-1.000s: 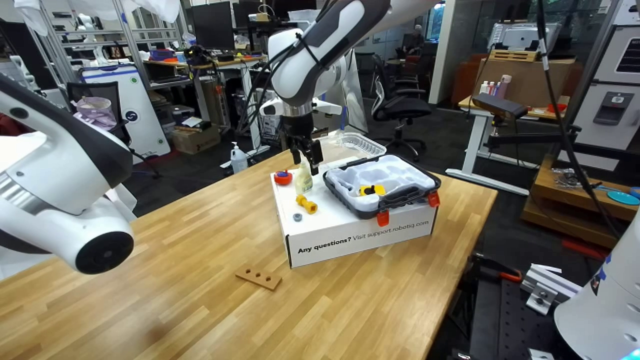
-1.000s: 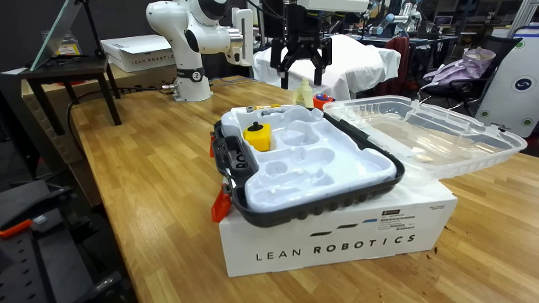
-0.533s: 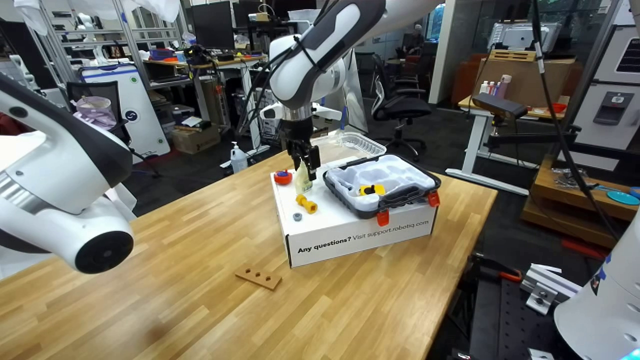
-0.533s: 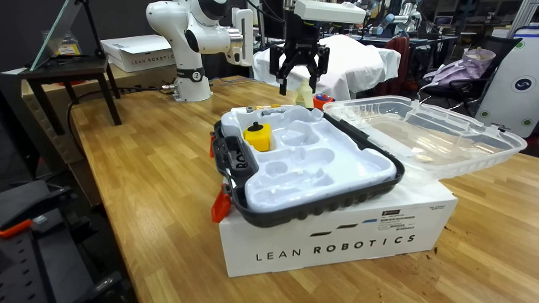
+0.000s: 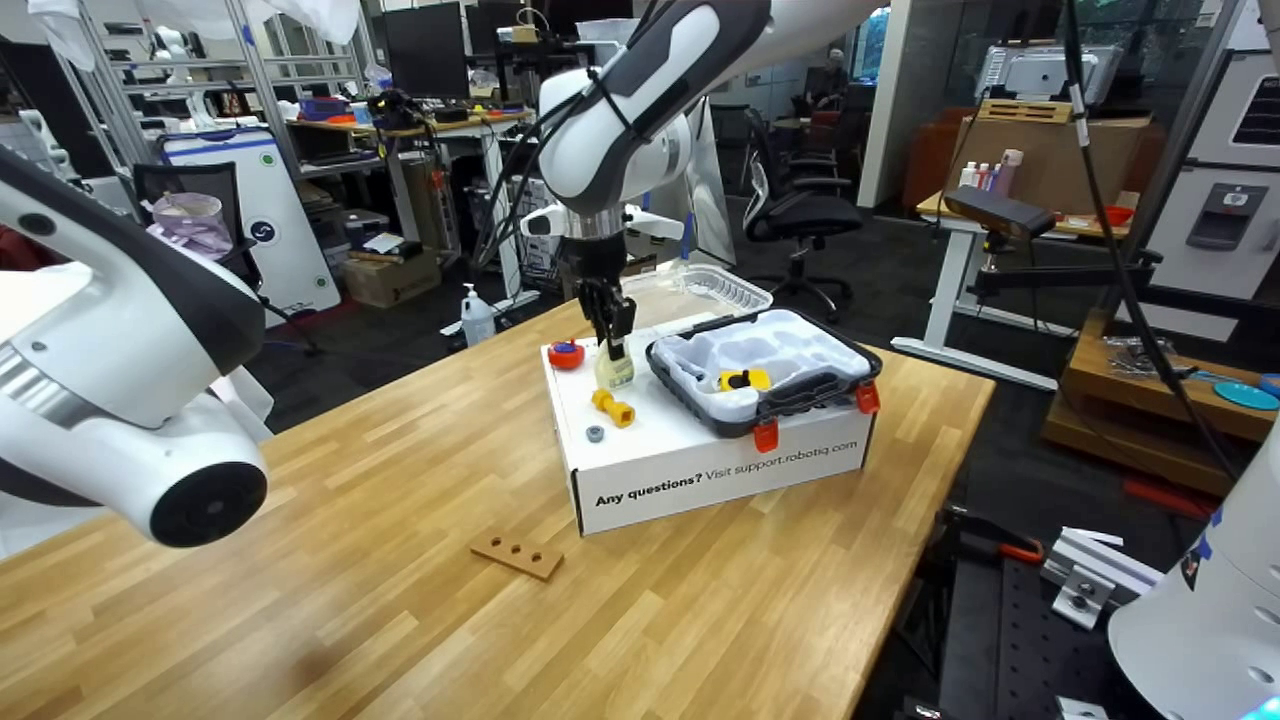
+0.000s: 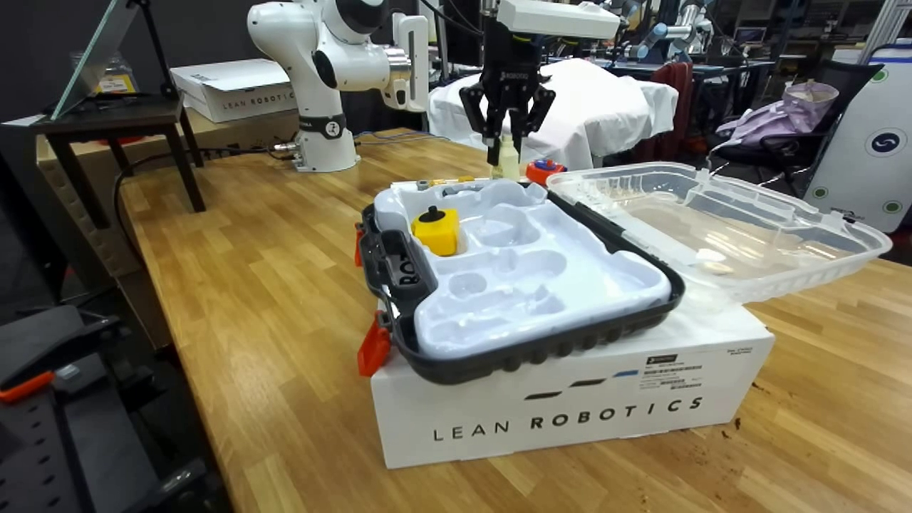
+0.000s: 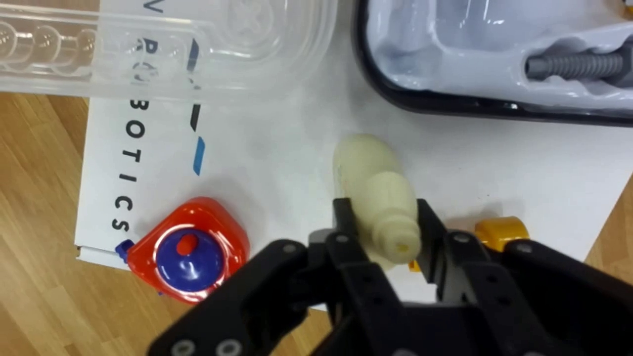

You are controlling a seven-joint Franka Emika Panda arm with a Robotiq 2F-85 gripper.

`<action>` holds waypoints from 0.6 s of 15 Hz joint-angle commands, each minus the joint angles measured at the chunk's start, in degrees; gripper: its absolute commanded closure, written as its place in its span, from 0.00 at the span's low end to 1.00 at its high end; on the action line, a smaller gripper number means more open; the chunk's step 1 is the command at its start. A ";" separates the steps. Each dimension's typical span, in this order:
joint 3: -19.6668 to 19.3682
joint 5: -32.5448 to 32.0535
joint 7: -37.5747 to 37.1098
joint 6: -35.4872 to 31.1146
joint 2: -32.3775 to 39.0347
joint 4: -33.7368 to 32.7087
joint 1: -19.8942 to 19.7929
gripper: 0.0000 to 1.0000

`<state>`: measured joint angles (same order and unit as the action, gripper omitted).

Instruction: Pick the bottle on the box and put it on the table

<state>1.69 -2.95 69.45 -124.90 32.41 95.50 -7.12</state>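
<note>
The gripper [image 7: 385, 212] has the bottle [image 7: 373, 188] in a pinch. In the wrist view, a bit below the middle of the frame, its two black fingers [image 7: 344, 217] press on both sides of the thin top. I think it grabs there because the neck is skinny and easy to hold. The bottle looks upright in both exterior views. It is on the white box [image 5: 720, 490], not yet on the table [image 5: 380, 520], so I guess lifting comes next. Held so high up, it might swing a little.

Just below it in an exterior view is a yellow piece [image 5: 613, 408], close enough to get bumped. A red and blue piece [image 7: 188, 249] sits at the lower left of the wrist view, near but apart. At the upper right is the case [image 7: 474, 74], with dips in it, maybe so each piece has its own bed. A gray screw [image 7: 583, 64] lies in one. The see-through lid [image 7: 267, 59] is at the upper left.

The table is light brown wood with stripes. In an exterior view, a small wooden bar [image 5: 517, 555] with three holes lies low, a bit left of the middle. A white robot arm [image 5: 130, 400] shows at the left edge. Up top, right of the middle, a black chair [image 5: 808, 212] stands on the dark floor [image 5: 890, 270].
</note>
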 commanded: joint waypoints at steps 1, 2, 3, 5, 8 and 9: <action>0.46 0.35 -0.24 1.97 0.56 -1.57 -0.71 0.92; 0.35 0.12 -0.27 1.81 0.45 -1.52 -0.65 0.92; 0.35 0.13 -0.08 1.73 0.16 -1.42 -0.73 0.92; 0.26 0.13 0.02 1.19 -0.69 -1.26 -0.89 0.92; 0.02 0.16 -0.05 0.64 -2.53 -1.33 -1.21 0.92; -0.19 0.01 -0.36 0.53 -3.07 -1.44 -1.22 0.92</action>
<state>1.36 -2.95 69.37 -124.88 31.12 93.84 -7.69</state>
